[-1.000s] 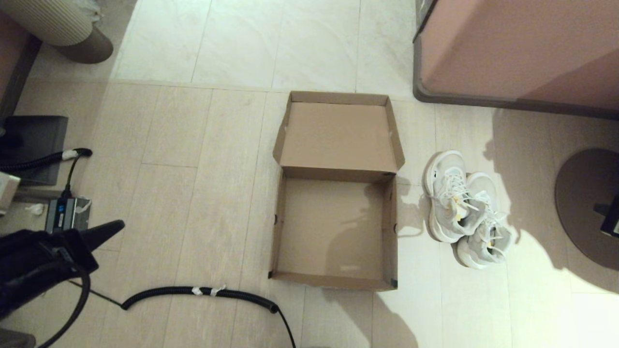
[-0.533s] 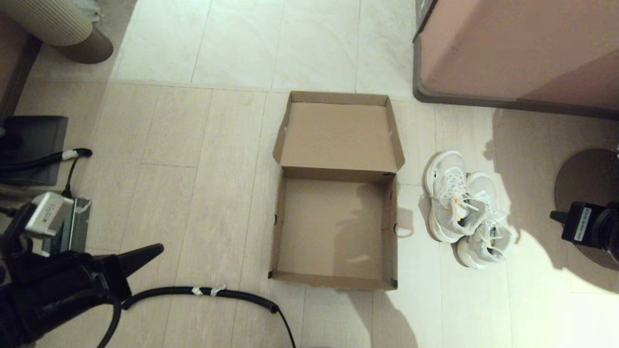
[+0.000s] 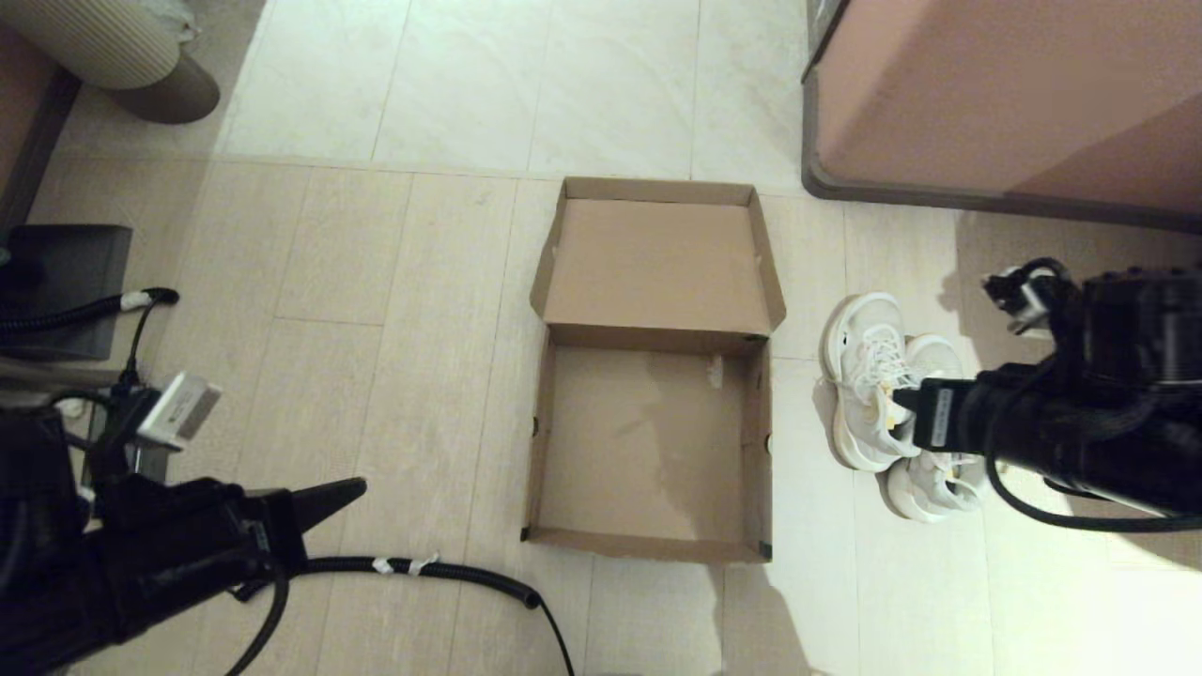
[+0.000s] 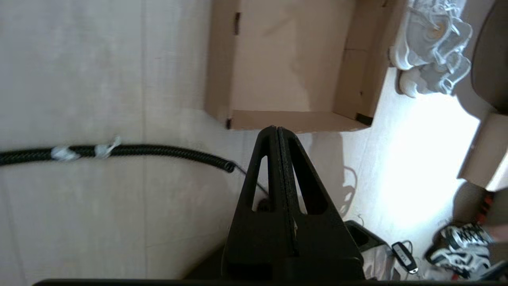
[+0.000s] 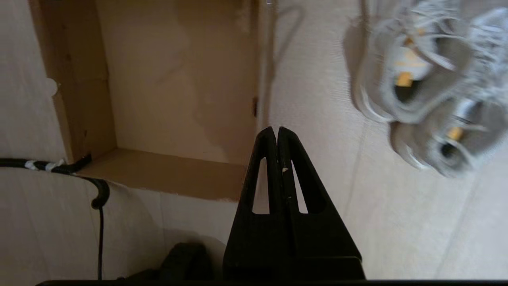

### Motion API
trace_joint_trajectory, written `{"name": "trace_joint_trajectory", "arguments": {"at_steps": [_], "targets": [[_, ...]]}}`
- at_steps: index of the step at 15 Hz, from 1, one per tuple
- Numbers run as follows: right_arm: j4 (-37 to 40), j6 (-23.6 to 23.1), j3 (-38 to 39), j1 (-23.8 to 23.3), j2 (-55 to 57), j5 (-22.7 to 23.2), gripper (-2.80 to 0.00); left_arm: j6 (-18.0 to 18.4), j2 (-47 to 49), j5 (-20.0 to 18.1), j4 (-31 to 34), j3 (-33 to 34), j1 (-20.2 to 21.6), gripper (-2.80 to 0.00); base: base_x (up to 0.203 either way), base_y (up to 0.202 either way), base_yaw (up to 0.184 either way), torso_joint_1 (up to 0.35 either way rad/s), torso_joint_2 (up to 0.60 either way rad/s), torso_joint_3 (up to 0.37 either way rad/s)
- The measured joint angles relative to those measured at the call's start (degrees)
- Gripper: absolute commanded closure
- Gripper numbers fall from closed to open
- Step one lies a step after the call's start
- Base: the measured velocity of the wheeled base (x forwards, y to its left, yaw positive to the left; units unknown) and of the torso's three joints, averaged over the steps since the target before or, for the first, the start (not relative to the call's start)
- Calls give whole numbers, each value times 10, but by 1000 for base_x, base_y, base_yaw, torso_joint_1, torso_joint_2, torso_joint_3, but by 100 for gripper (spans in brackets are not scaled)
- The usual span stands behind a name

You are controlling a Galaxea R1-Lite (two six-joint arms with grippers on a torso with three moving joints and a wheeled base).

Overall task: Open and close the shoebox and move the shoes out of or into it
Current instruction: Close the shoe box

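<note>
The shoebox point(image 3: 648, 546) stands open and empty on the floor in the middle, its lid point(image 3: 657, 268) flipped back on the far side. The shoes point(image 3: 869, 352), a white lace-up pair, sit side by side on the floor just right of the box, apart from it. My right gripper point(image 3: 900, 398) hangs above them, shut and holding nothing, and its arm hides part of the pair. In the right wrist view the right gripper point(image 5: 276, 129) points at the floor between the box wall point(image 5: 254, 111) and the shoes point(image 5: 412, 79). My left gripper point(image 3: 360, 487) is shut and empty, high at the near left, well short of the box.
A black ribbed cable point(image 3: 413, 567) lies on the floor between the left gripper and the box's near left corner. A large pinkish-brown furniture block point(image 3: 1014, 94) fills the far right. Dark equipment point(image 3: 66, 282) sits at the left edge, a ribbed cylinder point(image 3: 122, 47) at the far left.
The right arm has come in from the right edge and now reaches over the shoes. The left arm has moved right, toward the box. Box and shoes have not moved.
</note>
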Motion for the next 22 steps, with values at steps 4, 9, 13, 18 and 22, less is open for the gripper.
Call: {"name": "trace_joint_trajectory", "arguments": {"at_steps": [4, 9, 13, 18, 22], "targets": [[-67, 1, -84, 56, 154, -14, 0, -1, 105, 0, -33, -74, -34, 0, 0, 0, 0, 0, 0, 0], [-79, -1, -192, 104, 299, -15, 0, 0, 291, 2, -65, -203, -89, 0, 0, 0, 0, 0, 0, 0], [-82, 6, -188, 129, 357, -15, 0, 1, 440, 72, -102, -310, -152, 0, 0, 0, 0, 0, 0, 0], [-150, 5, -105, 131, 374, -18, 0, 3, 549, 121, -106, -382, -191, 0, 0, 0, 0, 0, 0, 0], [-205, 3, -69, 130, 397, -19, 0, 5, 599, 142, -103, -402, -214, 0, 0, 0, 0, 0, 0, 0]]}}
